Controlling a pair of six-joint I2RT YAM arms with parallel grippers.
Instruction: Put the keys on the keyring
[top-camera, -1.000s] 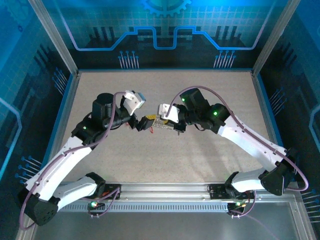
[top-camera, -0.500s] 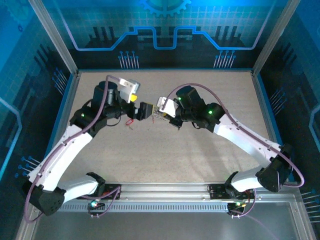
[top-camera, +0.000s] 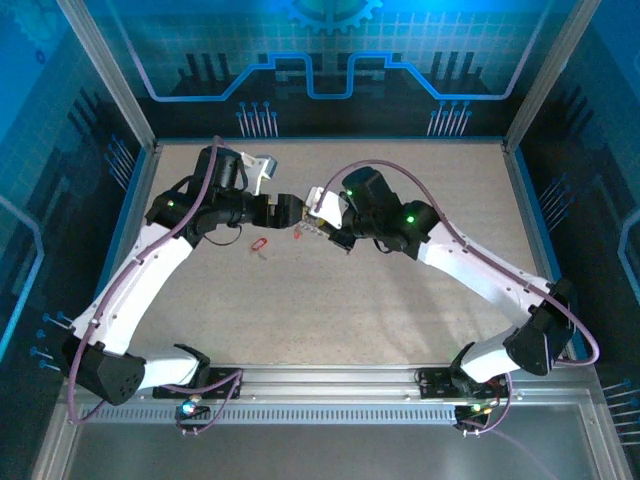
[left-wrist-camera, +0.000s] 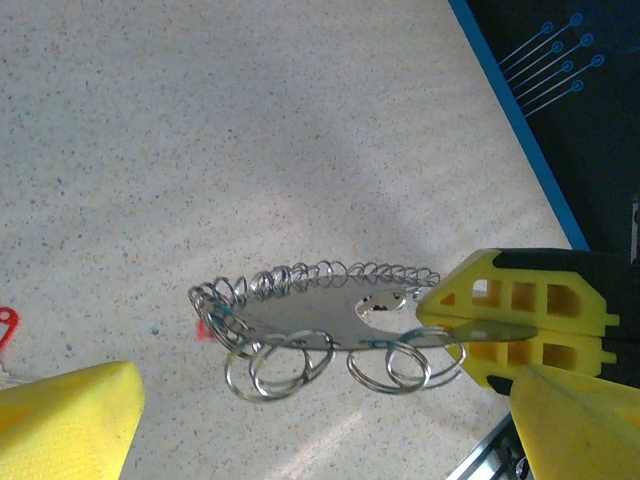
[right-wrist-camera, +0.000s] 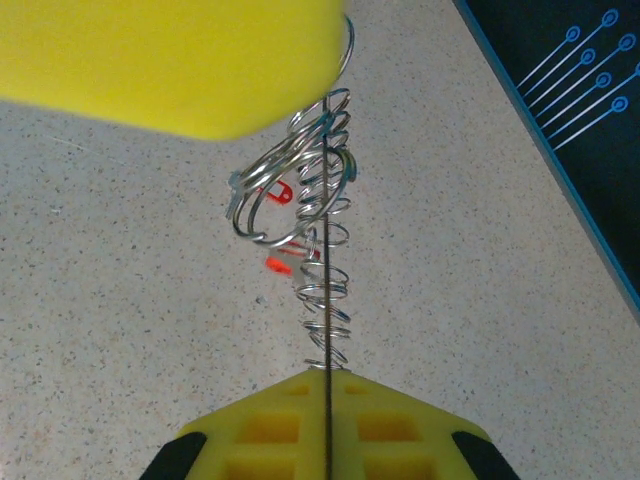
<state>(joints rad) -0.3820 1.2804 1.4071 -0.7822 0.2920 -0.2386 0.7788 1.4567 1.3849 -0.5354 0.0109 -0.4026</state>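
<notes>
From above, note the left gripper (top-camera: 287, 212) spread wide and empty, nose to nose with the right gripper (top-camera: 318, 224), clamped on the keyring (top-camera: 303, 230) above the table (top-camera: 400, 320), a red key (top-camera: 258, 243) lying loose nearby. Through the left wrist, see that keyring as a flat plate (left-wrist-camera: 310, 312) wrapped in wire loops (left-wrist-camera: 300, 275), gripped at one end only. Through the right wrist, see the plate edge-on in a thin pinch, red heads (right-wrist-camera: 280, 195) behind the coil, threaded or not impossible to tell; beware a knock from the left finger (right-wrist-camera: 180, 60) close above, apt to twist the plate out of so narrow a hold.
</notes>
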